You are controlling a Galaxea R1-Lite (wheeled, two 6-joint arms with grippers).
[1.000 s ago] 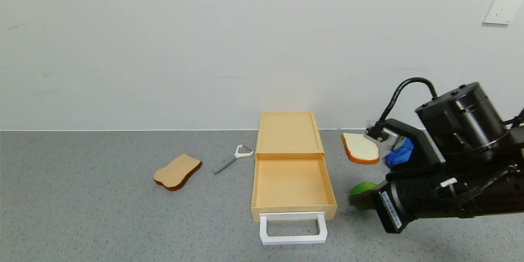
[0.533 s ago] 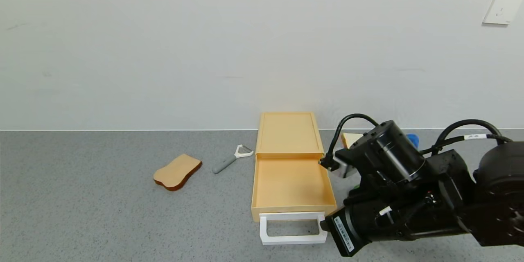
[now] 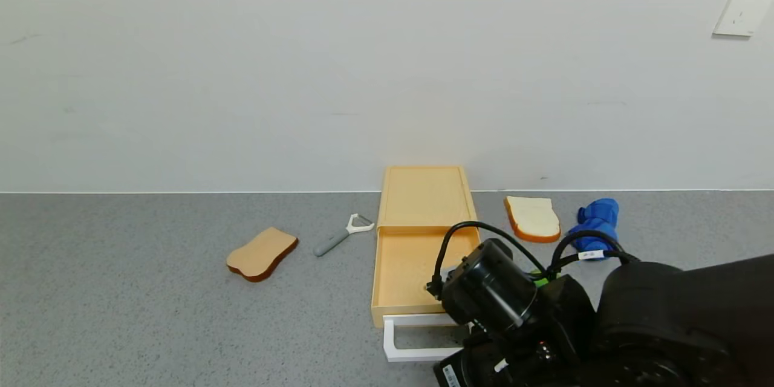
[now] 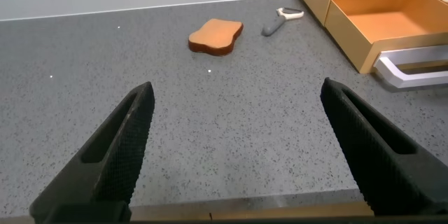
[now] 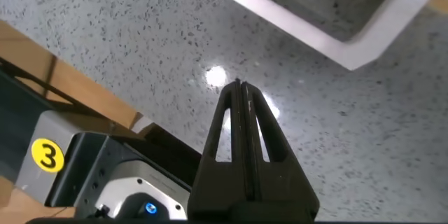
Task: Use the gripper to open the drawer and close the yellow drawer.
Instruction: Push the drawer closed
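the right gripper's (image 5: 241, 101) two black fingers are pressed together, gripping nothing, hovering above the speckled grey bench (image 3: 151, 314) just on the near side of the white rectangular loop handle (image 5: 336, 42). that handle fronts the pale yellow-tan flat drawer (image 3: 426, 266), whose tray stands pulled out toward the robot, its long axis running away to the wall. the right arm is nearer; a push away would likely close it. the left gripper (image 4: 238, 147) waits wide open, well off to the left.
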